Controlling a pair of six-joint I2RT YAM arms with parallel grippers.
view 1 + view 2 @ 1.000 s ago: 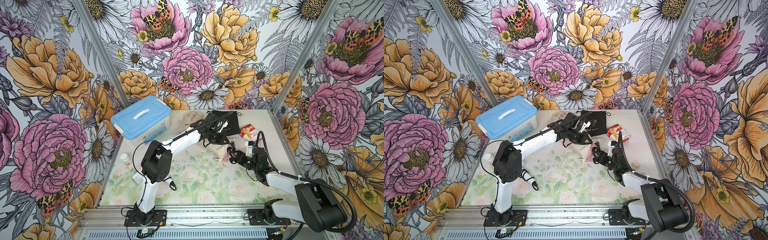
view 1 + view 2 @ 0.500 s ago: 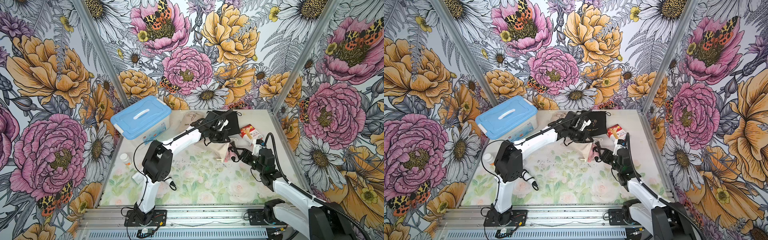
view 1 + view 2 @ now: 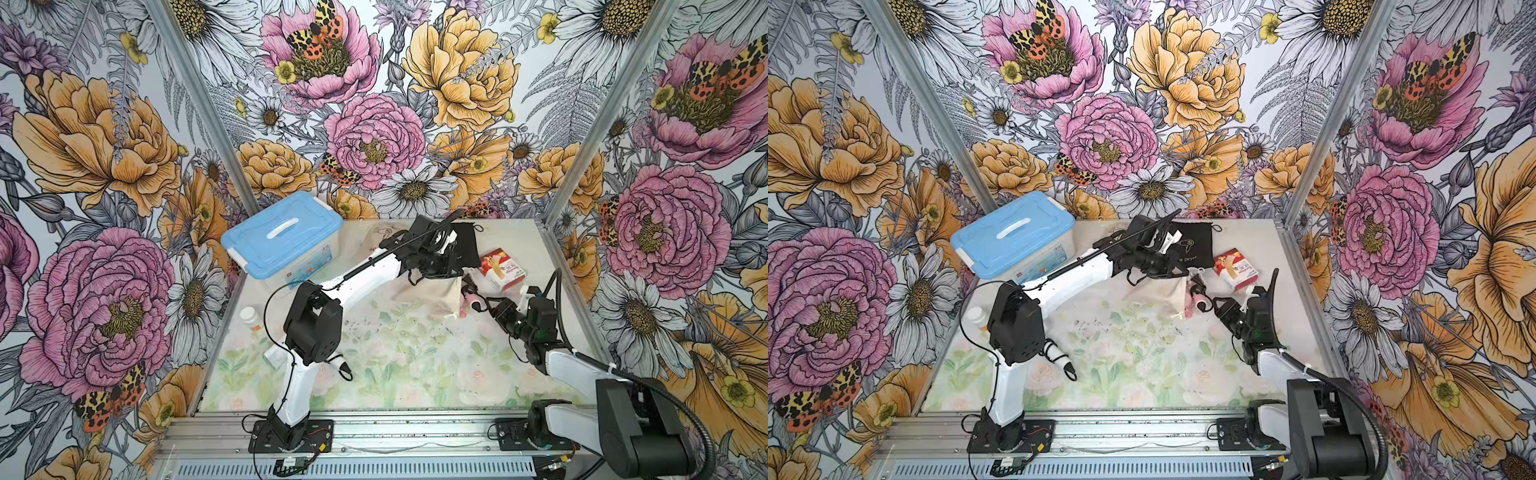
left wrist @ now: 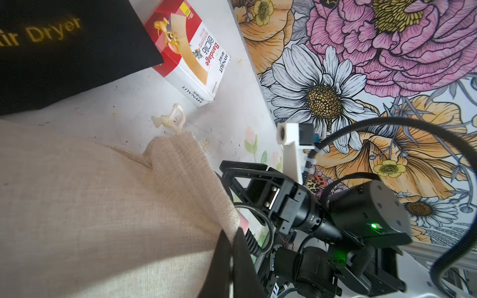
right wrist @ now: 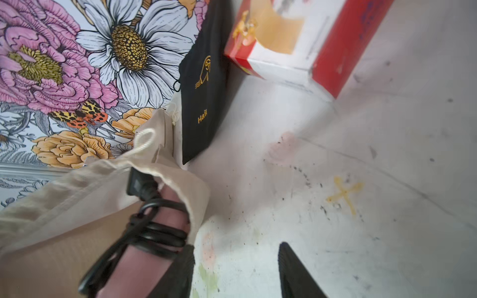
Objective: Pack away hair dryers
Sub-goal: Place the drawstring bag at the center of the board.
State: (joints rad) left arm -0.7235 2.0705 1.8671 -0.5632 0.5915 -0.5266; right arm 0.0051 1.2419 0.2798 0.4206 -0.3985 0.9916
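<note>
A pink hair dryer (image 3: 467, 301) (image 3: 1194, 299) with black cord wound round its handle (image 5: 144, 258) sticks out of the mouth of a beige cloth pouch (image 3: 432, 291) (image 5: 77, 193). My left gripper (image 4: 232, 240) (image 3: 455, 274) is shut on the pouch's rim (image 4: 103, 193) and holds it up off the table. My right gripper (image 5: 236, 255) (image 3: 484, 305) is open just right of the dryer. One finger lies against the handle's side, and only bare table shows between the fingers. A white hair dryer (image 3: 272, 357) lies mostly hidden behind the left arm's base.
A black pouch (image 3: 467, 245) (image 4: 64, 51) and a red-and-white bandage box (image 3: 503, 270) (image 5: 296, 38) lie just behind the beige pouch. A blue-lidded box (image 3: 282, 237) stands at the back left, with a small white bottle (image 3: 249, 318) in front of it. Another beige pouch (image 3: 374, 245) lies flat under the left arm.
My right gripper's jaws have narrowed and the gripper has shifted slightly right, with the arm's elbow dropping low. The left gripper still holds the pouch rim in the same place.
</note>
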